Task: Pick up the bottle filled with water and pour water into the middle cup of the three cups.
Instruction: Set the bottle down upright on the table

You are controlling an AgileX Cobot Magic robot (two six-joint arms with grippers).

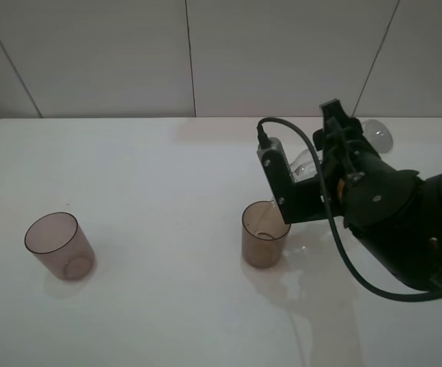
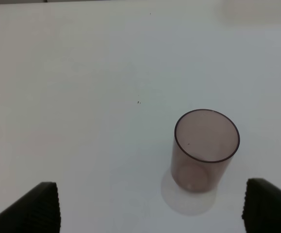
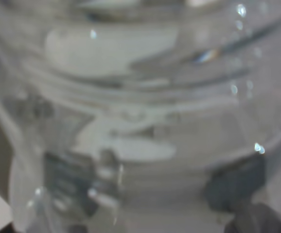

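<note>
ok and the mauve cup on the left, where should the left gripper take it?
Probably the straight side wall of the mauve cup, about mid-height, coming in level from the near side. It stands upright, mouth up, with nothing beside it, and the left gripper faces it, open wider than the cup.

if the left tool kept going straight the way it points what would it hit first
Most likely the pinkish-mauve cup, which stands upright ahead of the open left tool. Depth is unclear, so it could touch the white table just short of the cup instead.
</note>
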